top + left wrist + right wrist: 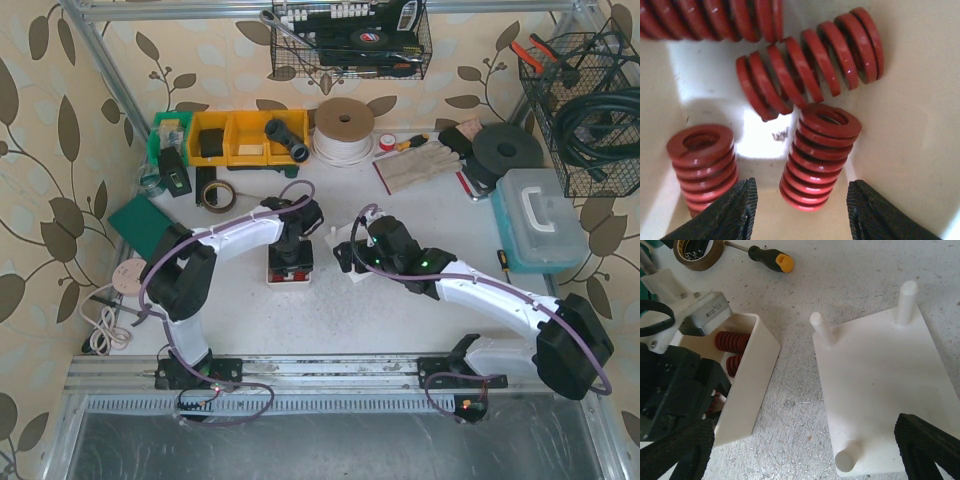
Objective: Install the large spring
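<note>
Red springs [700,165] fill the white bin [752,385]; the long one lying flat inside is probably the large spring [810,65]. Left gripper [802,184] hangs within the bin, jaws partly apart, gripping nothing. Right of the bin, the right gripper [805,435] gapes wide, empty, over the pegged plate [880,380].

Red springs [820,155], white bin [747,385]

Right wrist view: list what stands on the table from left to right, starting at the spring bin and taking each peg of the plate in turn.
white bin holding red springs → far-left peg → near peg → far-right peg; all three pegs stand on the white plate.
</note>
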### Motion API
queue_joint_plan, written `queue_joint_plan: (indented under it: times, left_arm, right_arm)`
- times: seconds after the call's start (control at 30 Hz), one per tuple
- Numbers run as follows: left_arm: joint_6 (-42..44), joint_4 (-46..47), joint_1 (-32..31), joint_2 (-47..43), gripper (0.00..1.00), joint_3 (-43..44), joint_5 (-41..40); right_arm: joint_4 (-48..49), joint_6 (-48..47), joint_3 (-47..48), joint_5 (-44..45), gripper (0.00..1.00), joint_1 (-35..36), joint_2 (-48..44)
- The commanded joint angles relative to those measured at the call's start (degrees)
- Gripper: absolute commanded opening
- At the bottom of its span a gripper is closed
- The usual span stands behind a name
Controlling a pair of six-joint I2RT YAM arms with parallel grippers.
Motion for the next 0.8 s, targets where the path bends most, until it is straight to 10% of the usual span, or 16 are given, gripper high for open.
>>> queue_joint_plan:
  times: [0.0,0.23,0.77]
  left_arm:
    - [6.5,5.5,-0.5,0.5,0.55,-1.7,3.3]
    - [7.9,5.5,-0.4,0.9,0.56,-3.3,-0.4]
    - [3.3,1.5,-0.5,3.9,0.18,-0.9,-8.9]
  right_arm:
    - [0.1,0.4,2.0,-0.3,0.97,-0.2,0.6]
    - [-0.2,0.2,2.6,-0.3,0.97,-0.2,1.5]
    - [0.1,0.1,2.7,-0.1,0.97,-0.2,1.9]
